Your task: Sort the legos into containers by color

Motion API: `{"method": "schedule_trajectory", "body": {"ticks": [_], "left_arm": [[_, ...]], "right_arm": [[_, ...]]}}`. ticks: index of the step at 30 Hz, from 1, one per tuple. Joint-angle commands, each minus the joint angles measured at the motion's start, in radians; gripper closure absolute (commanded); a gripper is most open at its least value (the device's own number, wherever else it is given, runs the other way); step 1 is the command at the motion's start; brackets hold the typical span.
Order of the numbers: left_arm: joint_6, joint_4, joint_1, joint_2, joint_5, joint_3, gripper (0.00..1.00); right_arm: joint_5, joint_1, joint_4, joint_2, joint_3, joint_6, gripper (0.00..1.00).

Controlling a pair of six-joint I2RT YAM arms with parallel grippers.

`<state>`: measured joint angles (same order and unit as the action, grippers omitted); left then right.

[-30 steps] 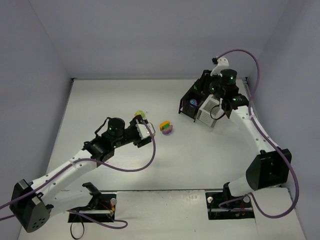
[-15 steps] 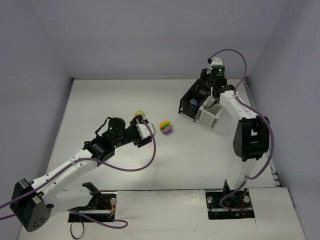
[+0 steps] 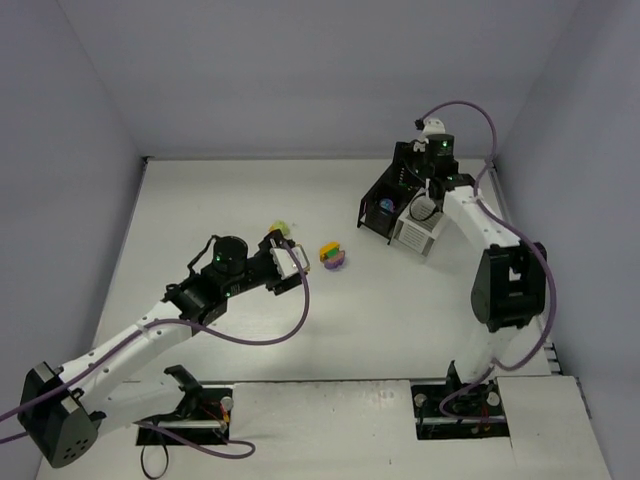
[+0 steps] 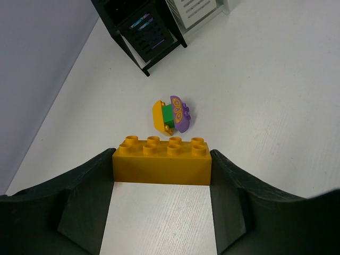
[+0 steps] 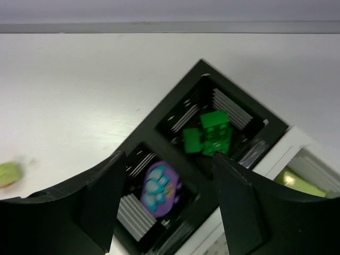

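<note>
In the left wrist view my left gripper [image 4: 162,157] is shut on an orange lego [image 4: 162,169], a two-by-four brick. It hangs near the table's middle [image 3: 287,262]. Just ahead lies a stacked orange, green and purple lego [image 4: 172,114] [image 3: 332,255]. A lime lego [image 3: 280,228] rests beside the left gripper. My right gripper [image 5: 169,159] [image 3: 420,185] hovers open and empty over the black half of the containers [image 3: 378,215]. One black bin holds green legos [image 5: 210,135], the neighbouring one a purple lego [image 5: 159,183]. The white half [image 3: 418,238] adjoins it.
Something lime-yellow [image 5: 297,180] lies in a white bin. The bins stand at the back right, close to the right wall. Purple cables trail from both arms. The lime lego [image 5: 9,174] shows blurred at the right wrist view's left edge.
The right arm came lower above the bins' far side, and its jaws opened. The left arm with its orange lego barely moved.
</note>
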<state>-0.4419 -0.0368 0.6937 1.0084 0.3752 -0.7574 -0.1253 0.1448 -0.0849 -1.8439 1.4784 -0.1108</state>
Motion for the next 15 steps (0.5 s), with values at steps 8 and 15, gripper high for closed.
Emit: {"method": "schedule_trajectory", "body": {"ticks": [8,15], "left_arm": [[-0.011,-0.087,-0.006,-0.042,0.021,-0.03,0.79],[-0.011,-0.087,-0.006,-0.047,0.014,-0.028,0.8]], "right_arm": [[-0.444,0.134,-0.073,0.394,-0.243,-0.156,0.32],[-0.571,0.338,-0.188,0.482,-0.364,-0.269,0.31]]}}
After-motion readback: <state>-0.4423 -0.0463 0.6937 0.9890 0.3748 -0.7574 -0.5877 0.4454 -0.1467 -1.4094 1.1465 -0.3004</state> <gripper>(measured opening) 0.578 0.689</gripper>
